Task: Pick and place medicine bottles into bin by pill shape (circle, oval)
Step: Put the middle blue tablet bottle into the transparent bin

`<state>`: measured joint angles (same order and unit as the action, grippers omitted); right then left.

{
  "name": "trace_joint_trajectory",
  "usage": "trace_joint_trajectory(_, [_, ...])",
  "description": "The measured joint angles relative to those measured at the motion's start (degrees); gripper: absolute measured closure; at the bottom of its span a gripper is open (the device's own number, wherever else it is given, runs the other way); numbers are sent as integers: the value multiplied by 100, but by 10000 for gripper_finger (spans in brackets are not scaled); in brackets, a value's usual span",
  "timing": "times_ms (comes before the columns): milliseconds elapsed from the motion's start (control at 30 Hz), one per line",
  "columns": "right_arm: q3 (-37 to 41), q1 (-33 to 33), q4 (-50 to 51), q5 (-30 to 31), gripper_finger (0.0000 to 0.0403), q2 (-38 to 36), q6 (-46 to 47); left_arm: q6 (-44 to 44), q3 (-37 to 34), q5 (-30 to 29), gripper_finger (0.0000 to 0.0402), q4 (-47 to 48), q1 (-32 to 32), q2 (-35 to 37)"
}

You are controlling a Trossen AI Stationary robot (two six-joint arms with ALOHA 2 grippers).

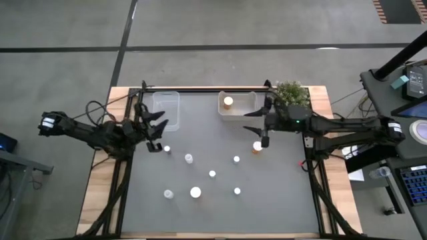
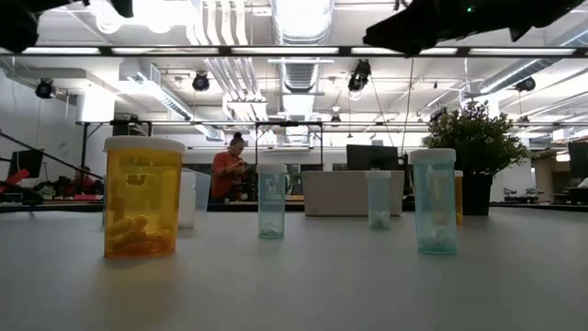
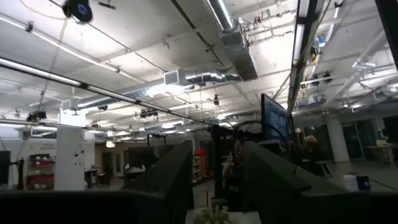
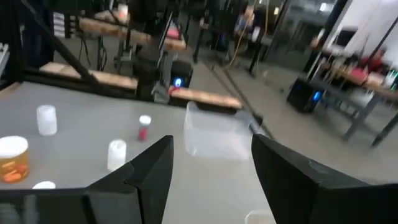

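Observation:
Several small white-capped medicine bottles [image 1: 212, 174] stand upright on the grey table, with an orange one [image 1: 257, 147] at the right. Another orange bottle [image 1: 228, 101] stands inside the far right bin [image 1: 247, 112]. The clear far left bin [image 1: 167, 107] shows nothing inside. My left gripper [image 1: 158, 130] hovers open just near of the left bin, and its fingers [image 3: 168, 180] frame only the room. My right gripper [image 1: 261, 127] hovers open between the right bin and the orange bottle, with nothing between its fingers [image 4: 149, 168].
A green potted plant [image 1: 291, 93] stands at the far right corner. In the low view an orange bottle [image 2: 141, 196] and clear bottles [image 2: 434, 200] stand close. A person [image 2: 228, 170] stands in the room beyond. Free grey table lies along the near edge.

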<state>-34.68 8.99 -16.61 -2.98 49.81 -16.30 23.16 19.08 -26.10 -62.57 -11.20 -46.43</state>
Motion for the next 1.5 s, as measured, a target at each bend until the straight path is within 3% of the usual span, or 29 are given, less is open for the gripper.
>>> trace_joint_trajectory(267, [623, -7, -1074, -326, 193, -581, -301, -210, 1106, -792, 272, 924, 0, -885])
trace_joint_trajectory(700, [809, 0, -1386, -346, 193, -731, -629, -1752, 3245, -800, 272, 5478, 478, -1655])
trace_joint_trajectory(800, [809, 2, -1387, -343, 193, -743, -629, -2160, 3662, -362, 272, 6300, 665, -1856])
trace_joint_trajectory(1067, [809, 2, -1368, -300, 193, -737, -625, -2287, 4824, 1742, 272, 8040, 934, -2675])
trace_joint_trajectory(1333, [809, 2, -1368, -297, 193, -737, -582, -1851, 6001, 2005, 272, 9749, 944, -3941])
trace_joint_trajectory(1500, [811, 2, -1368, -291, 193, -737, -482, -2379, 6380, 2008, 272, 10634, 810, -4614])
